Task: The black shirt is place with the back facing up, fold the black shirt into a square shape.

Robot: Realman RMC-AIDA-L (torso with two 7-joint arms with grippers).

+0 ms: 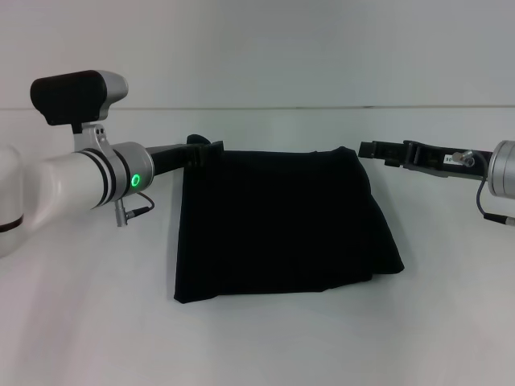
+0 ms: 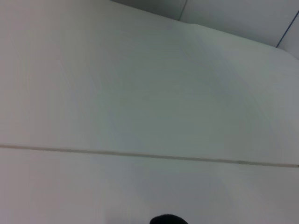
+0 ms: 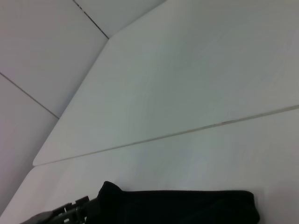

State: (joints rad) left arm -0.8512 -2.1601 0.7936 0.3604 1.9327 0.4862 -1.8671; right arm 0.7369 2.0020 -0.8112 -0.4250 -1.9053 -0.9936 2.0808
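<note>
Both grippers, left (image 1: 199, 151) and right (image 1: 372, 150), are open near the far corners of the shirt (image 1: 282, 225), which lies flat on the table (image 1: 451, 322); a clean fold likely requires level, synchronous travel with the edge kept taut.

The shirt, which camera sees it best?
The head view: the whole black shirt shows there, lying flat on the table between the left gripper and right gripper. The right wrist view shows only one edge; the left wrist view, at most a dark sliver.
</note>
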